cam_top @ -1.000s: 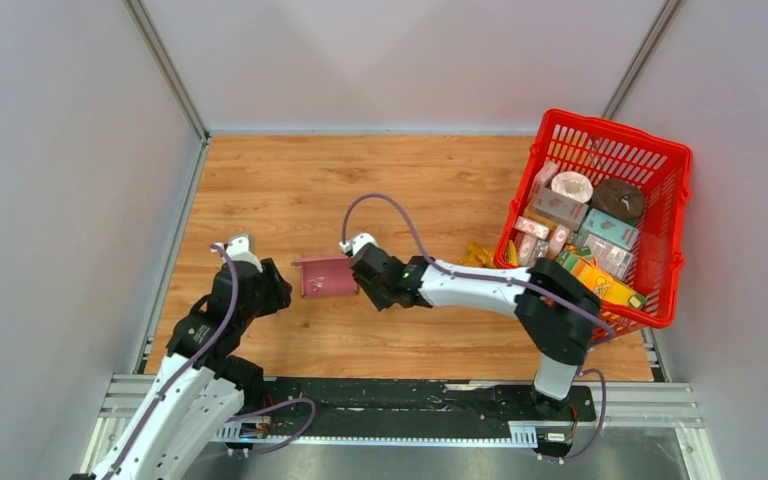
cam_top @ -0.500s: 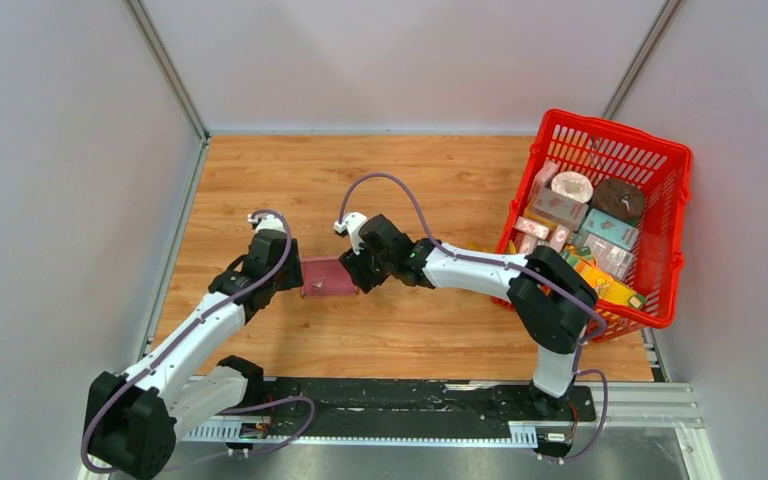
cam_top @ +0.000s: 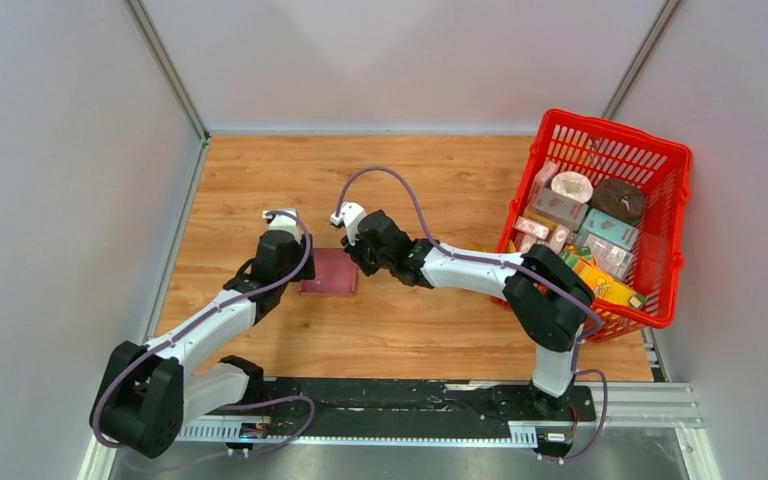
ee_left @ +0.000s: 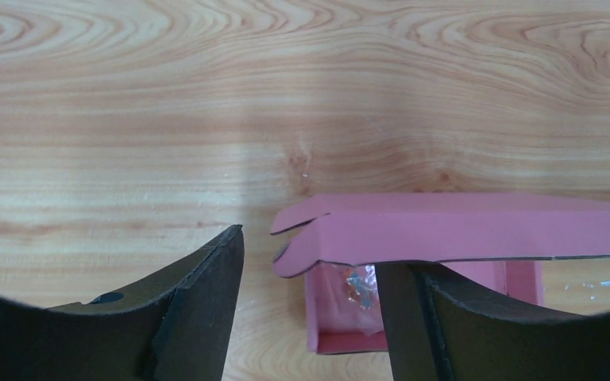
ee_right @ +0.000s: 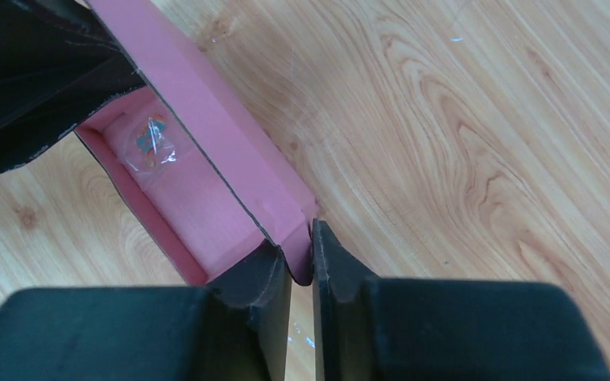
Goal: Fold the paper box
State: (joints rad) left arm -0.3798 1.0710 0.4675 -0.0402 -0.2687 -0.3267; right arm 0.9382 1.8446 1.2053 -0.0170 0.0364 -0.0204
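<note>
lid of paper box (ee_right: pixel 206 119) sits half-shut, corner pinched in right end effector (ee_right: pixel 300 250). left end effector (ee_left: pixel 311 262) gapes wide beside it; tucking remains.

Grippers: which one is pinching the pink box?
The right gripper: its fingers are nearly shut on a corner tab of the lid of the paper box. The left gripper stands wide open at its other end.

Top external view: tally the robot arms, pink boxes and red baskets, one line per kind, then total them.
2 white-and-black robot arms: left arm, right arm
1 pink thin-cardboard paper box
1 red plastic mesh basket
Total: 4
</note>
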